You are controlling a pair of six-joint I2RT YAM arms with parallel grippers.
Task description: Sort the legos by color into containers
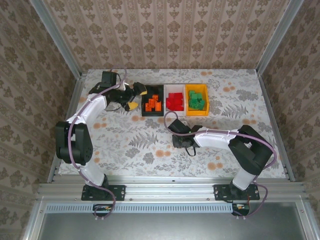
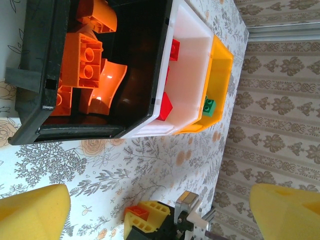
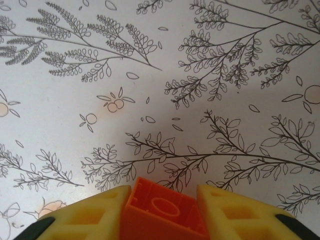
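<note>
A small orange plastic brick [image 3: 162,212] is clamped between the yellow fingers [image 3: 95,215] of the right gripper [image 3: 163,194], with its hollow underside facing the wrist camera. It is held over the floral-print tabletop [image 1: 130,135]; whether it touches the surface cannot be told. Farther back stand three rectangular plastic bins, side by side and touching. The black bin [image 1: 152,88] holds orange bricks [image 1: 153,103], the white bin [image 1: 174,89] holds red bricks [image 1: 174,102], and the orange-yellow bin [image 1: 196,87] holds green bricks [image 1: 197,100]. The left gripper [image 1: 137,98] hangs just left of the black bin, its jaws spread wide and holding nothing.
</note>
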